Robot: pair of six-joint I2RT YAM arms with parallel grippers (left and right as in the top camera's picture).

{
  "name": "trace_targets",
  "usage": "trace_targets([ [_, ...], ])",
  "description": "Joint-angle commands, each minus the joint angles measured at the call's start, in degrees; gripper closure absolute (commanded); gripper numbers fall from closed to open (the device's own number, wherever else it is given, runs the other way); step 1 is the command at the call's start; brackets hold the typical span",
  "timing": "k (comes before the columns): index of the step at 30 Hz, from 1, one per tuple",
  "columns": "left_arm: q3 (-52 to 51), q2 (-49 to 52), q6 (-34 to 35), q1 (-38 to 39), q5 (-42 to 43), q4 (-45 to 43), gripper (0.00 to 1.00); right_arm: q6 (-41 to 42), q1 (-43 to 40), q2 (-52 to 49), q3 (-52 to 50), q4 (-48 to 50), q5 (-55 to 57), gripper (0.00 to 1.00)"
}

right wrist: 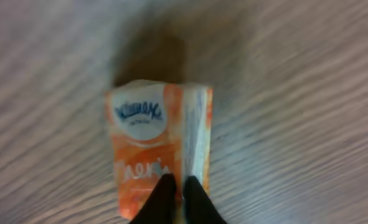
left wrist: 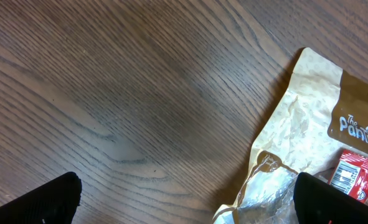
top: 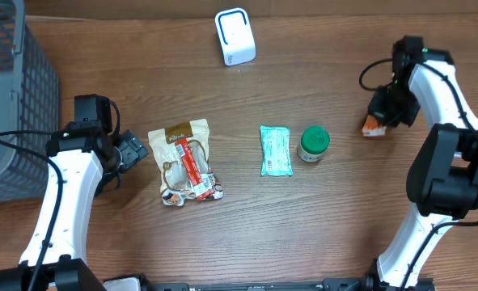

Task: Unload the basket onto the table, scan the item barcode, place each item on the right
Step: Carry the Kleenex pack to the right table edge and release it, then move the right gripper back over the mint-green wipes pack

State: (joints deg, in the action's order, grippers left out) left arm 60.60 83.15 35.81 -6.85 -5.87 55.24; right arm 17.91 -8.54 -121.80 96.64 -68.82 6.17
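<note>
An orange and white tissue pack [right wrist: 152, 149] hangs under my right gripper [right wrist: 180, 193], whose two fingers stand almost together, pinching the pack's near edge. From overhead the same pack [top: 372, 126] is held just above the table at the far right, half hidden by the right gripper [top: 384, 109]. A white barcode scanner [top: 234, 36] stands at the back middle. My left gripper [left wrist: 193, 202] is wide open, raised over the wood, with nothing held; its right finger [left wrist: 336, 199] overlaps the edge of a tan snack bag [left wrist: 308, 130].
The snack bag [top: 186, 162] lies left of centre. A teal packet [top: 276, 150] and a green-lidded jar [top: 313, 143] sit in the middle. A grey mesh basket [top: 16, 97] fills the far left. The left gripper [top: 133, 152] is just left of the snack bag.
</note>
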Motion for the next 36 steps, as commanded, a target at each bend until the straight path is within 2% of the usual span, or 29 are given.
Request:
trace_targets([
  [1,-0.1,0.0,-0.7,-0.1,-0.7,0.0,0.0,0.3,-0.1,0.1,-1.8,1.3,-0.4,0.5],
  [2,-0.1,0.0,-0.7,-0.1,-0.7,0.0,0.0,0.0,-0.1,0.1,-1.8,1.3,-0.4,0.42],
  [4,-0.1,0.0,-0.7,-0.1,-0.7,0.0,0.0,-0.4,-0.1,0.3,-1.4,1.0,-0.2,0.37],
  [14,-0.1,0.0,-0.7,-0.1,-0.7,0.0,0.0,-0.6,2.2,4.9,9.9,-8.1,-1.3,0.36],
  [19,-0.1,0.0,-0.7,-0.1,-0.7,0.0,0.0,-1.6,7.7,10.2,11.1,-13.8,-8.9,0.36],
  [22,-0.1,0.0,-0.7,-0.1,-0.7,0.0,0.0,-1.6,12.5,11.0,11.1,-15.1,-9.1,0.36],
  [36,-0.1,0.0,-0.7,-0.1,-0.7,0.0,0.0,-1.4,35.4,11.0,-0.3,-0.9,-9.0,0.35],
])
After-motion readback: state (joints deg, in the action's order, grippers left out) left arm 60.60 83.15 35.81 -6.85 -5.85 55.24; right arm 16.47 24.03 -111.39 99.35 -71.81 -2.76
